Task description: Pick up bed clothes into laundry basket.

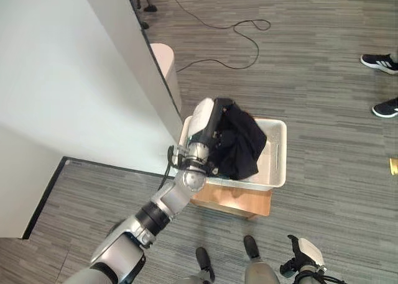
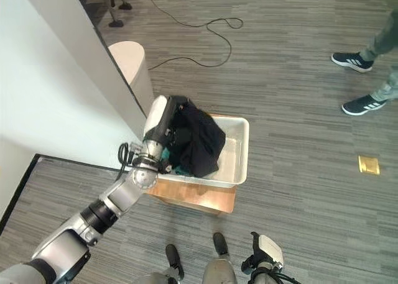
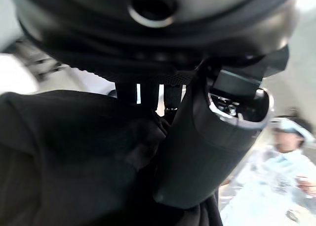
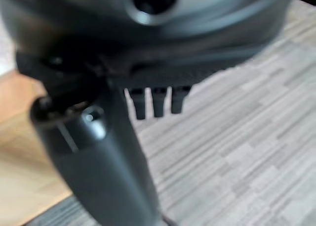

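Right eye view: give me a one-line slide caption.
Left robot hand holds a black garment over the white laundry basket on its wooden stand.

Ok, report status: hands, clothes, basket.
Left hand clutching black cloth garment over white plastic laundry basket. Right hand low, empty, fingers relaxed. Nothing in the way.

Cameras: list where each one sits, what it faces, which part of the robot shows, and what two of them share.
Left eye view: on the head, looking down at the left hand holding the black garment over the white basket.
Right eye view: beside it, same scene; right hand low.
Left wrist view: on the left wrist, thumb curled round the garment.
Right wrist view: on the right wrist, facing the floor, fingers straight.
Shared: both eyes show basket, garment and a person's shoes.
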